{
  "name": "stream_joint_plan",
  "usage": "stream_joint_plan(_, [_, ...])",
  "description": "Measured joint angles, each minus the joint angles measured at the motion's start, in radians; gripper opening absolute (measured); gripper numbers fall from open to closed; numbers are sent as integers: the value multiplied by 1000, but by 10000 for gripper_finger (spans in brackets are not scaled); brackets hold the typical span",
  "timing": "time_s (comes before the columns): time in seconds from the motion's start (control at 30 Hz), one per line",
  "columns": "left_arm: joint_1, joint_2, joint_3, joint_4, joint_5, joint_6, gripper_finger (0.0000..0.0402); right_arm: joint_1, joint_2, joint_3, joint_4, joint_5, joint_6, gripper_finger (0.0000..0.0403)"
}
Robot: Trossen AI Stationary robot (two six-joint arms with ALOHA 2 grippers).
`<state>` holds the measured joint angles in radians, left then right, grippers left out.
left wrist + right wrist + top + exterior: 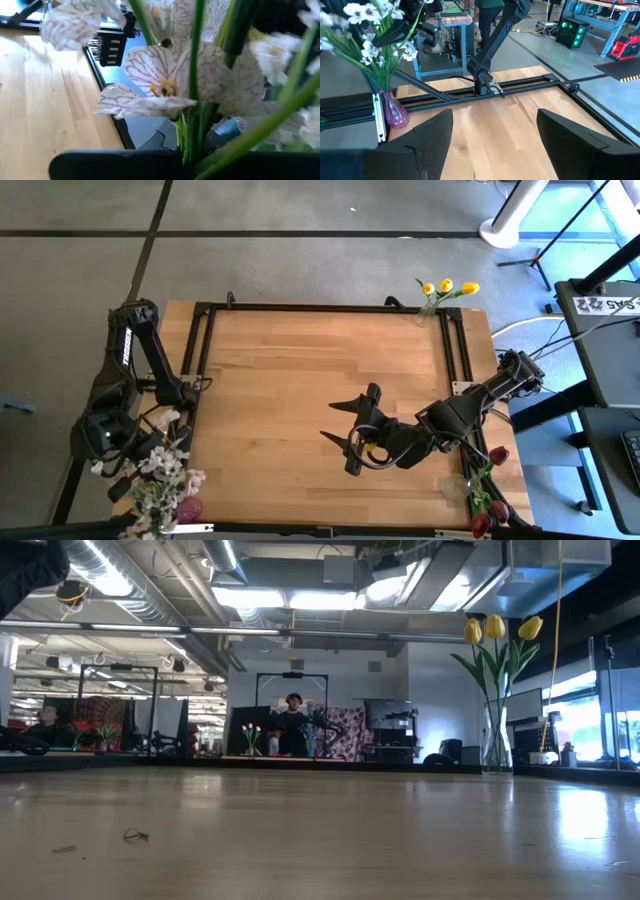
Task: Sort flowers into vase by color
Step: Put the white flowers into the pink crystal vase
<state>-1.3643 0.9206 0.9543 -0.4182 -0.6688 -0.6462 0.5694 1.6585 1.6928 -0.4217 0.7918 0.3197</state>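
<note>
White-pink blossom sprays [160,480] stand by their green stems in a small purple vase [395,112] at the table's near left corner. My left gripper [150,445] is among them, shut on stems, with blossoms [160,75] filling its wrist view. Yellow tulips [446,287] stand in a clear vase [497,745] at the far right corner. Dark red tulips [492,498] stand at the near right corner. My right gripper [338,420] is open above bare table right of centre, pointing toward the left edge, and touches nothing [495,135]. My left gripper pinches the thin green stems [192,142] of the white-pink spray between its two fingers, just below the blossoms. The stems run upright through the hold. Whether the held stems' lower ends sit in the purple vase is hidden by the other blossoms.
Black rails [320,308] frame the wooden table top [280,380], which is bare between the vases. A small scrap [135,835] lies on the wood. People and benches show in the room beyond the far edge [292,725].
</note>
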Motion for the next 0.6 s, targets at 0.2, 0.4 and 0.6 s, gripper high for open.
stream_joint_plan(0.2, [-44,29,-1,8,16,51,2,0,0,0,-1,0,46,289])
stream_joint_plan(0.4, [-108,34,-16,60,-21,108,2,0,0,0,-3,17,68,289])
stream_joint_plan(0.6, [-115,35,-142,251,28,157,2,-8,0,0,-5,34,93,289])
